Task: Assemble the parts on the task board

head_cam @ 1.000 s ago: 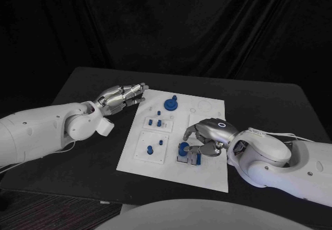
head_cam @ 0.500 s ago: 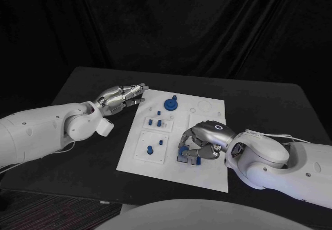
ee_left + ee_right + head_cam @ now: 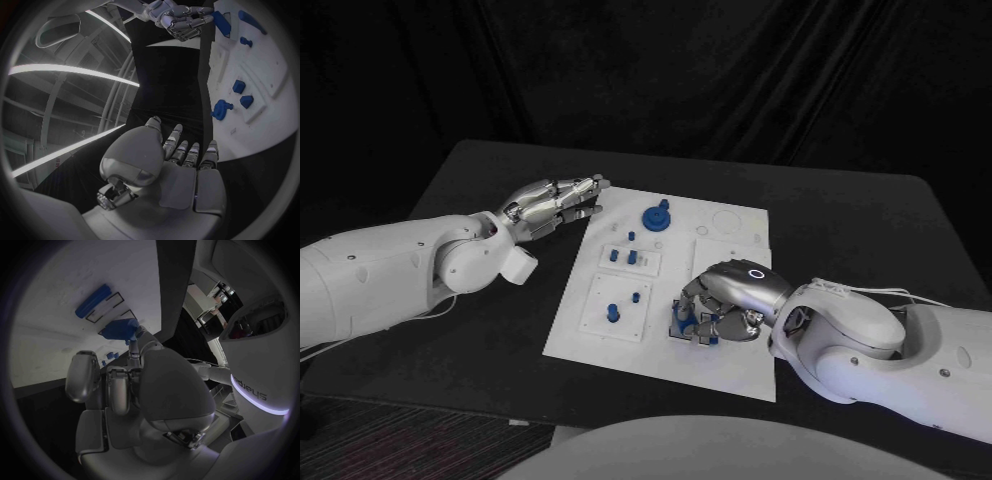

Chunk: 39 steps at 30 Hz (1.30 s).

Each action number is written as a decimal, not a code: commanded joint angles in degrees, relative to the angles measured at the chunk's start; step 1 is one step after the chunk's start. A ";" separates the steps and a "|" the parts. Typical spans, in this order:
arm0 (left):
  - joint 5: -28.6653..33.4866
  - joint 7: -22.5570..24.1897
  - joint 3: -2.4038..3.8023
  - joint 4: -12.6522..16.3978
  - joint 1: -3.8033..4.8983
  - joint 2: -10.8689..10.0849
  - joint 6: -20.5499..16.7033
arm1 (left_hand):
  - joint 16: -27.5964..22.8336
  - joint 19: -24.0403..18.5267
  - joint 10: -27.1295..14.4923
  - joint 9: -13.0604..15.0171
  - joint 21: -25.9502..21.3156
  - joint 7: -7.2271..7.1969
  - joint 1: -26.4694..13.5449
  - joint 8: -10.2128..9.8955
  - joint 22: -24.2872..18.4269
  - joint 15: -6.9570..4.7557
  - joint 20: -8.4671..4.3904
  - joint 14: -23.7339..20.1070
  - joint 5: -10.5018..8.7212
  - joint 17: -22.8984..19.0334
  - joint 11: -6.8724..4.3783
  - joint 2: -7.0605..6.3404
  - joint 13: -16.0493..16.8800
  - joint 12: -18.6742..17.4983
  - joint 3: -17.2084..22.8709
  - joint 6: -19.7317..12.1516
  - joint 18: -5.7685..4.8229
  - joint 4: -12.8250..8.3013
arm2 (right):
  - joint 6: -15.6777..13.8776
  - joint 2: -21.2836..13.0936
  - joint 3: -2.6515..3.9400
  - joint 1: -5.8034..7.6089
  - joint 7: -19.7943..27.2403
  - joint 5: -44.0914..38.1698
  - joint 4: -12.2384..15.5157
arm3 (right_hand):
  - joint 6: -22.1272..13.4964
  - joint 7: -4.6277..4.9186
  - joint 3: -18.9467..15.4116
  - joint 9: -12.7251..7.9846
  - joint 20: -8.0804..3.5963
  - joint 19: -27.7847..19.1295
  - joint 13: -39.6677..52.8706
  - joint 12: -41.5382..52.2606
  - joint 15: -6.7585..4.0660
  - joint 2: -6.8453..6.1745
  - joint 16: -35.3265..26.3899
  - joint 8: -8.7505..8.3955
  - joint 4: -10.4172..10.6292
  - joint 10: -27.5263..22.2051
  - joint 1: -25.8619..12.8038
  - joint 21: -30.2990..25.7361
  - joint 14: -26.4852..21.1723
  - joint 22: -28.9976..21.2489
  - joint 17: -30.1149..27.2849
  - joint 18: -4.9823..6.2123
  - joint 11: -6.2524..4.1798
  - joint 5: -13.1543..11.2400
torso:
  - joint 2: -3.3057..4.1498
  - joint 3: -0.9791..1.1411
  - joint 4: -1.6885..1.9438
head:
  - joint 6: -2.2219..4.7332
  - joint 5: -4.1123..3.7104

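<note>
The white task board [image 3: 733, 365] lies mid-table. My right hand [image 3: 727, 298] hunches over the board's near middle, its fingers curled around a blue part [image 3: 687, 324] that stands at a slot there. In the right wrist view this blue part [image 3: 119, 329] sits at my fingertips [image 3: 134, 342], with a blue bar [image 3: 94, 300] lying beyond it. The left wrist view shows the right hand [image 3: 181, 20] gripping the part [image 3: 220, 23]. My left hand [image 3: 557, 205] hovers at the board's far left corner, fingers straight and side by side, holding nothing.
On the board stand a blue gear-like piece [image 3: 655, 216], small blue pegs [image 3: 632, 257] and a blue knob [image 3: 613, 315]. Black table [image 3: 877, 230] stretches to the right of the board; its near edge [image 3: 444, 395] lies just below the board.
My right hand has shifted slightly toward the board's near edge, its fingers closing over the blue part. The left hand has stayed where it was.
</note>
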 commanded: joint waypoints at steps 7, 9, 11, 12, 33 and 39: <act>0.42 0.42 0.06 0.04 -0.13 0.04 0.86 | -0.21 0.45 0.04 0.10 0.32 0.15 0.54 0.40 0.10 0.45 0.15 0.18 0.26 -0.07 -0.03 0.08 0.07 0.25 0.44 0.38 0.65 -0.09 | 0.20 0.26 0.00 -0.80 0.37 -0.07 -0.75 | -5.62 0.14 -2.00 0.70 0.18 -0.92 15.09 0.15 0.03 -1.79 0.15 -0.62 3.42 5.95 -0.88 -1.26 6.06 9.44 15.09 0.69 -0.55 -3.10 | 0.06 -0.03 0.02 | -0.01 -0.01; 0.42 0.42 0.06 0.04 -0.13 0.04 0.86 | -0.21 0.46 0.05 0.11 0.32 0.15 0.56 0.42 0.11 0.47 0.15 0.18 0.28 -0.07 -0.02 0.09 0.07 0.25 0.47 0.45 0.65 -0.11 | -0.09 0.31 0.00 -0.86 0.46 -0.07 -0.90 | -7.30 0.15 -2.42 0.76 0.27 -0.90 15.09 0.15 0.13 -2.33 0.15 -0.91 5.10 5.95 -1.21 -1.25 6.06 9.45 15.09 0.69 -0.60 -4.61 | 0.07 -0.02 0.02 | -0.01 0.08; 0.42 0.41 0.06 0.05 -0.13 0.02 0.86 | -0.21 0.46 0.05 0.11 0.32 0.15 0.56 0.42 0.11 0.47 0.15 0.18 0.28 -0.07 -0.02 0.09 0.07 0.25 0.47 0.45 0.65 -0.11 | -0.73 0.31 0.00 -0.92 0.73 -0.07 -1.03 | -8.70 0.24 -3.26 0.94 0.34 -0.79 15.09 0.15 0.20 -3.26 0.15 -0.86 7.92 5.95 -2.41 -1.08 6.06 9.51 15.09 0.66 -0.56 -6.52 | 0.08 -0.03 0.01 | -0.01 0.15; 0.42 0.40 0.06 0.05 -0.14 0.00 0.87 | -0.21 0.46 0.05 0.11 0.32 0.15 0.56 0.42 0.11 0.47 0.15 0.18 0.28 -0.07 -0.02 0.09 0.07 0.25 0.47 0.45 0.65 -0.11 | -1.17 0.29 0.01 -0.95 0.90 -0.07 -1.10 | -9.22 0.24 -3.75 1.02 0.30 -0.74 15.09 0.15 0.22 -3.86 0.15 -0.83 8.84 5.95 -3.06 -0.98 6.06 9.54 15.09 0.65 -0.59 -6.78 | 0.08 -0.03 -0.01 | -0.01 0.21; 0.42 0.26 0.06 0.40 -0.16 -0.25 0.67 | -0.21 0.53 0.11 0.14 0.37 0.15 0.65 0.50 0.17 0.52 0.19 0.18 0.40 -0.07 -0.01 0.06 0.08 0.29 0.64 0.65 0.66 -0.21 | -1.88 0.54 0.01 -1.01 1.68 -0.07 -2.22 | -5.88 -0.02 -2.63 3.67 0.11 -0.60 15.09 0.15 0.01 1.56 0.15 4.11 5.25 5.95 1.05 -0.77 6.06 9.59 15.09 0.62 -0.82 -4.29 | 0.14 -0.04 0.08 | -0.01 0.35; 0.42 0.24 0.06 0.51 -0.16 -0.33 0.65 | -0.21 0.53 0.11 0.14 0.37 0.15 0.65 0.50 0.17 0.52 0.19 0.18 0.40 -0.07 -0.01 0.06 0.08 0.29 0.64 0.65 0.66 -0.21 | -0.77 1.00 0.01 -1.02 1.18 -0.07 -2.71 | -6.72 0.10 -2.90 4.18 0.14 -0.86 15.09 0.15 0.08 1.15 0.13 4.73 4.06 5.95 2.49 -1.33 6.04 9.45 15.04 0.72 -0.74 -2.21 | 0.15 -0.07 0.02 | -0.01 0.42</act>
